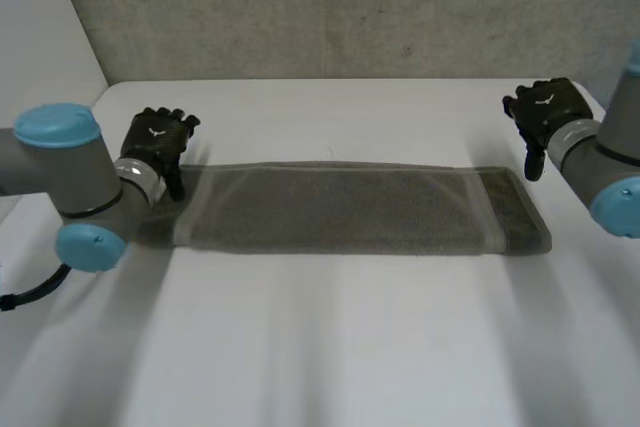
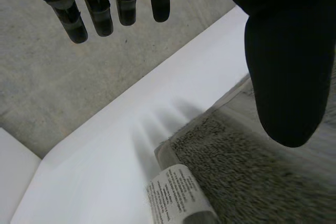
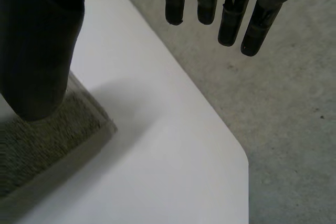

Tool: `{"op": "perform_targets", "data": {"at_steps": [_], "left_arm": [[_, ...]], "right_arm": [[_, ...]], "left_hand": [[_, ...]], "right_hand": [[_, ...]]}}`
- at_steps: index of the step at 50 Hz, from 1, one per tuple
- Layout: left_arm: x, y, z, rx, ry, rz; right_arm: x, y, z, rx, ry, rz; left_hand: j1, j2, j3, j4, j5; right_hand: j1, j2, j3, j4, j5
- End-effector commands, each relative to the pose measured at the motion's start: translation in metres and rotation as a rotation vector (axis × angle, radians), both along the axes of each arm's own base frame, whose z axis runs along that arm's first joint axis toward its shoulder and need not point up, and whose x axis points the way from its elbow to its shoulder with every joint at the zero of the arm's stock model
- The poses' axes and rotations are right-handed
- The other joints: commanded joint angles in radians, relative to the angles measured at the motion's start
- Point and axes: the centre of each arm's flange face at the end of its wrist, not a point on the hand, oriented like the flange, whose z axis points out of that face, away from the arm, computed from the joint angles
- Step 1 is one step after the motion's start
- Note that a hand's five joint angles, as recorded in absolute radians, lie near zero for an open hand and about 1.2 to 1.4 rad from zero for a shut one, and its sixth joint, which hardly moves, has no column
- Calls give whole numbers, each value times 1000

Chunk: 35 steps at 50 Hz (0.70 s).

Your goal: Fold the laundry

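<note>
A grey towel [image 1: 360, 209] lies folded into a long flat strip across the middle of the white table [image 1: 330, 347]. My left hand [image 1: 155, 145] hovers at the towel's left end, open, with its thumb over that end's far corner. In the left wrist view the straight fingers [image 2: 100, 14] hold nothing and the towel corner [image 2: 231, 171] with a white care label [image 2: 173, 195] lies under the palm. My right hand [image 1: 545, 112] is open just beyond the towel's right far corner. In the right wrist view its fingers [image 3: 231, 14] are straight above the table and the towel corner [image 3: 47, 135] lies below the thumb.
A grey concrete wall [image 1: 330, 7] lies beyond the table's far edge. The table's far right corner [image 3: 239, 156] is close to my right hand. Bare tabletop stretches in front of the towel.
</note>
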Motion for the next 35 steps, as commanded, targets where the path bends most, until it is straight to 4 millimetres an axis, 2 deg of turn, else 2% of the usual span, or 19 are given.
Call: {"op": "perform_targets", "data": {"at_steps": [1, 2, 4, 5, 7, 8, 14, 15, 16, 18, 19, 21, 27, 29, 31, 33, 35], "left_arm": [[11, 41, 38, 23, 161, 26], [11, 41, 38, 23, 162, 26], [13, 49, 45, 19, 205, 29], [14, 55, 52, 8, 248, 32], [16, 60, 56, -1, 287, 34], [17, 65, 59, -10, 326, 35], [20, 78, 53, -26, 410, 36], [20, 78, 53, -26, 410, 36], [20, 78, 51, -38, 412, 35], [20, 78, 50, -45, 415, 34], [20, 79, 49, -52, 417, 31], [20, 79, 47, -53, 416, 32], [22, 78, 44, -48, 416, 40], [23, 77, 43, -48, 417, 41], [24, 77, 43, -47, 415, 44], [25, 77, 43, -47, 416, 46], [25, 77, 44, -49, 417, 46]], "right_arm": [[-8, 51, 22, 39, -34, 24], [-8, 51, 22, 39, -34, 24], [-12, 70, 23, 65, -36, 28], [-12, 70, 23, 65, -36, 28], [-14, 85, 15, 104, -32, 30], [-14, 86, 15, 105, -32, 30], [-15, 101, -14, 173, -37, 64], [-19, 100, -22, 175, -41, 62], [-19, 100, -22, 175, -41, 62], [-24, 96, -40, 175, -52, 59], [-24, 96, -40, 175, -52, 59], [-24, 90, -57, 170, -55, 77], [-30, 79, -72, 181, -58, 58], [-33, 76, -75, 188, -58, 48], [-36, 71, -82, 200, -57, 39], [-36, 71, -82, 200, -57, 39], [-42, 62, -83, 190, -51, 14]], "left_hand": [[-1, 5, 5, 5, -33], [-1, 5, 5, 5, -33], [-1, 5, 5, 5, -33], [-1, 5, 5, 5, -33], [-1, 5, 5, 5, -33], [0, 5, 6, 6, -32], [-1, 5, 5, 5, -33], [-1, 5, 5, 5, -33], [-1, 5, 5, 5, -33], [0, 5, 6, 6, -32], [-1, 5, 5, 5, -33], [0, 5, 6, 6, -32], [-1, 5, 5, 5, -33], [-1, 5, 5, 5, -33], [-1, 5, 5, 5, -33], [-1, 5, 5, 5, -33], [-1, 5, 5, 5, -33]], "right_hand": [[-61, -76, -70, -90, -63], [-61, -76, -70, -90, -63], [-61, -76, -70, -90, -63], [-61, -76, -70, -90, -63], [-61, -76, -70, -90, -63], [-61, -76, -70, -90, -63], [-25, -40, -34, -54, -27], [25, 10, 16, -4, 23], [25, 10, 16, -3, 24], [113, 98, 104, 84, 111], [113, 98, 104, 85, 112], [218, 204, 210, 190, 217], [345, 330, 336, 316, 343], [413, 398, 404, 384, 411], [620, 605, 611, 591, 618], [621, 606, 612, 593, 620], [1157, 1143, 1149, 1129, 1156]]}}
